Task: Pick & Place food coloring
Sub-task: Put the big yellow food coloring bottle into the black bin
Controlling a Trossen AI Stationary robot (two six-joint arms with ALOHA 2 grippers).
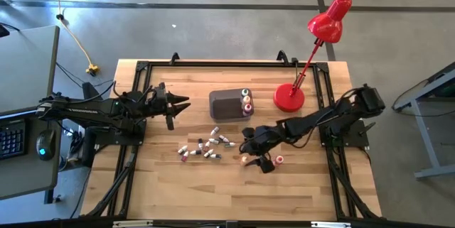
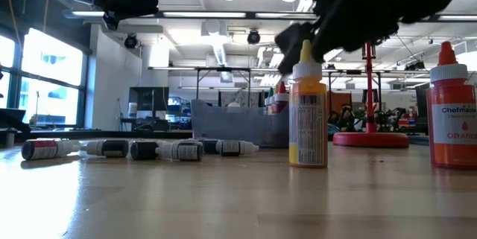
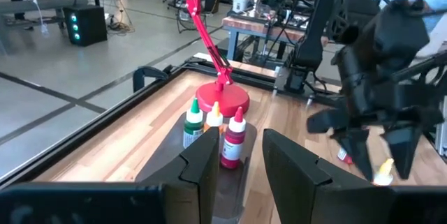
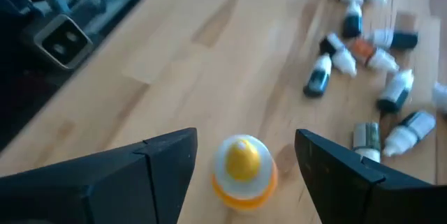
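Two upright food coloring bottles stand at the table's middle right: a yellow one (image 1: 245, 159) (image 2: 308, 120) and an orange one (image 1: 279, 160) (image 2: 451, 112). My right gripper (image 4: 246, 140) (image 1: 256, 153) is open and slants down over the yellow bottle (image 4: 242, 165), one finger on either side of its cap without touching it. Several small vials (image 1: 202, 146) (image 4: 370, 77) lie on their sides on the wood. A dark grey bin (image 1: 227, 104) holds three upright bottles (image 3: 216, 130). My left gripper (image 1: 179, 104) (image 3: 237, 161) hovers open and level, left of the bin, with nothing between its fingers.
A red desk lamp (image 1: 290, 97) stands on its round base at the far right, close behind my right arm. A black frame (image 1: 142, 68) runs along the table's edges. Bare wood (image 1: 213, 192) stretches along the near side.
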